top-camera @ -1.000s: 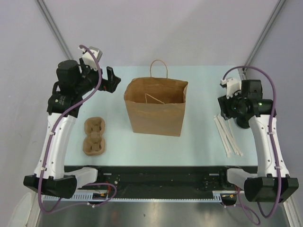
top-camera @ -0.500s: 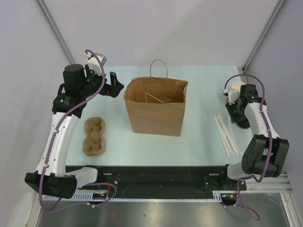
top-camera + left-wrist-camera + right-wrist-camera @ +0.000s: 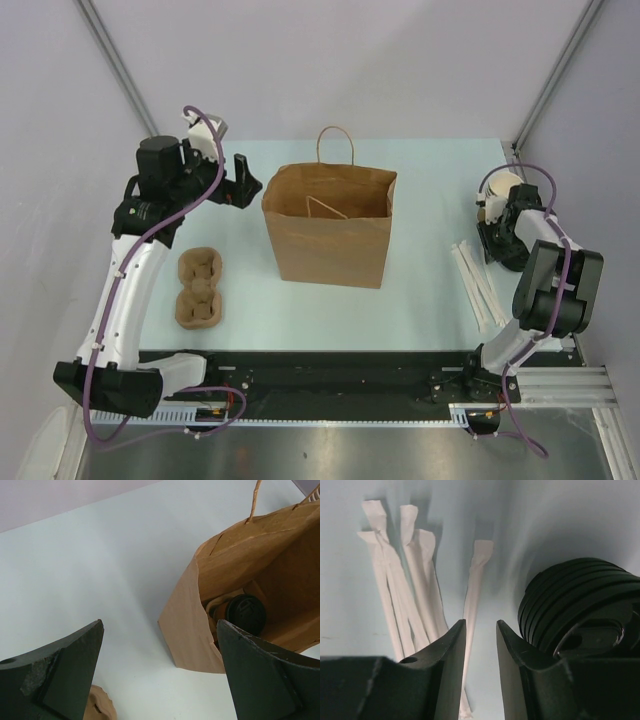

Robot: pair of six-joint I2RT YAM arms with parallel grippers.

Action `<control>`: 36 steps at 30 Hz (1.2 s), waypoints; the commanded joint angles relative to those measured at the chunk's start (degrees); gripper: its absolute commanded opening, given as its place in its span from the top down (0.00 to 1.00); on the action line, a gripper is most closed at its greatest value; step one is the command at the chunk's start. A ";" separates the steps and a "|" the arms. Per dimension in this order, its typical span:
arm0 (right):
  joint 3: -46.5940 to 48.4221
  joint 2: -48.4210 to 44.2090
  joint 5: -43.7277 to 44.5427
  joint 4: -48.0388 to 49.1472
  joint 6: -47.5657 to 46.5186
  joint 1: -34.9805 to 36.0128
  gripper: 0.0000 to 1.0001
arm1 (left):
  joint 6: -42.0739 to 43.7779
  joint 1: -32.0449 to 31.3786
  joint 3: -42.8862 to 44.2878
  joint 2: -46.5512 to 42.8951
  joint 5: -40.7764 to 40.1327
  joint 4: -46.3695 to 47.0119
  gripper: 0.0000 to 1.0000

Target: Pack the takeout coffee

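Note:
The takeout coffee (image 3: 244, 613), a tan cup with a black lid, stands inside the open brown paper bag (image 3: 195, 625); in the top view the bag (image 3: 328, 240) hides it. My left gripper (image 3: 240, 180) is wide open and empty, held above the table just left of the bag. In the left wrist view the left gripper (image 3: 160, 625) frames bare table and the bag's near corner. My right gripper (image 3: 503, 250) points down at the table's right side; in the right wrist view the right gripper (image 3: 480, 625) shows a narrow gap with a single white straw visible between the fingers.
A brown pulp cup carrier (image 3: 198, 288) lies front left of the bag. Several wrapped white straws (image 3: 480, 285) lie at the right, also in the right wrist view (image 3: 405, 580). A stack of black lids (image 3: 580, 600) sits right beside the right fingers.
The right arm has folded back toward its base, with its gripper lower by the straws and lids. The left gripper has shifted slightly toward the bag and stays open.

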 commanded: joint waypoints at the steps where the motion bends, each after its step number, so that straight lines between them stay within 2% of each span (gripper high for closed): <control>1: 0.04 2.40 -2.98 2.96 0.81 -0.77 0.63 | 1.12 0.28 1.63 0.04 0.54 -0.25 0.00; 13: -0.31 7.59 -4.30 5.42 1.87 -1.92 0.65 | 1.65 0.28 0.75 0.39 0.02 -0.95 0.00; 19: -1.63 6.63 -5.18 6.12 1.52 -1.92 0.71 | 2.00 0.28 0.92 0.48 -0.25 -1.21 0.00; 23: -2.51 4.70 -5.53 5.86 0.73 -1.92 0.80 | 1.91 0.36 0.84 0.75 0.28 -0.86 0.01; 25: -2.77 3.90 -5.79 5.42 0.29 -1.83 0.90 | 1.82 0.28 0.84 0.92 0.37 -0.69 0.01; 28: -2.86 1.88 -6.32 4.46 -0.42 -1.83 1.00 | 1.74 0.28 0.75 1.01 0.63 -0.34 0.00; 32: -2.86 -2.24 -6.41 4.10 -1.21 -1.65 1.00 | 1.65 0.28 0.40 0.84 1.16 -0.16 0.00; 36: -2.78 -10.57 -6.23 2.43 -2.70 -1.04 1.00 | 2.09 0.28 0.49 0.75 1.25 -0.07 0.00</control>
